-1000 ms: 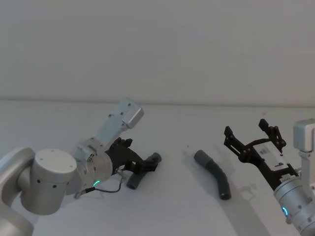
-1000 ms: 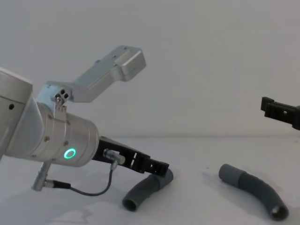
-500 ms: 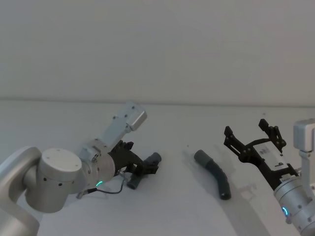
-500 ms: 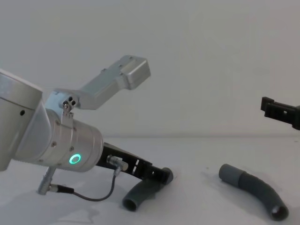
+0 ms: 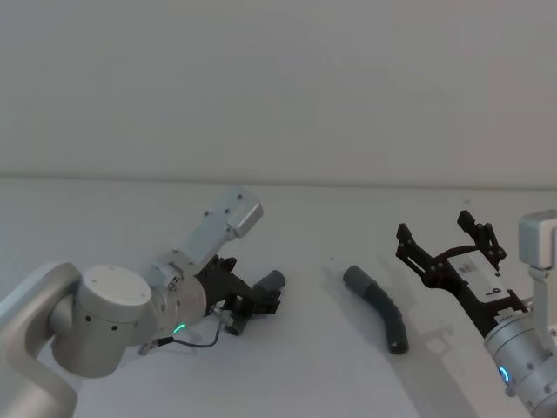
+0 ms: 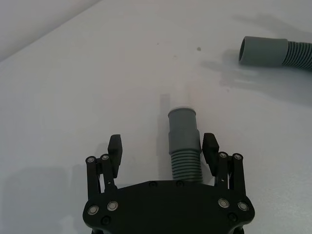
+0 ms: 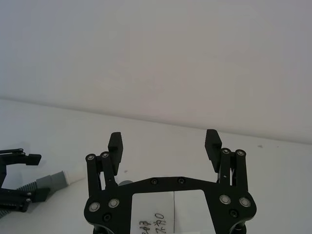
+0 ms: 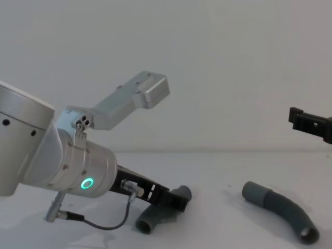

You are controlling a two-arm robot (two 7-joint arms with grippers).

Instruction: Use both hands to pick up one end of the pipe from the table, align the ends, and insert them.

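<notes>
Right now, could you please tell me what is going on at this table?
The left gripper is down at the table, its open fingers on either side of one grey pipe piece, just behind its collar, not yet closed on it. The other pipe piece lies untouched on the table to the right. The right gripper hangs open further right, holding nothing. The pieces lie apart, so nothing is joined.

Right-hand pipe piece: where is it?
Head view: the right-hand pipe piece lies on the table right of centre, between the open right end effector and the other pipe piece that the left end effector straddles.
</notes>
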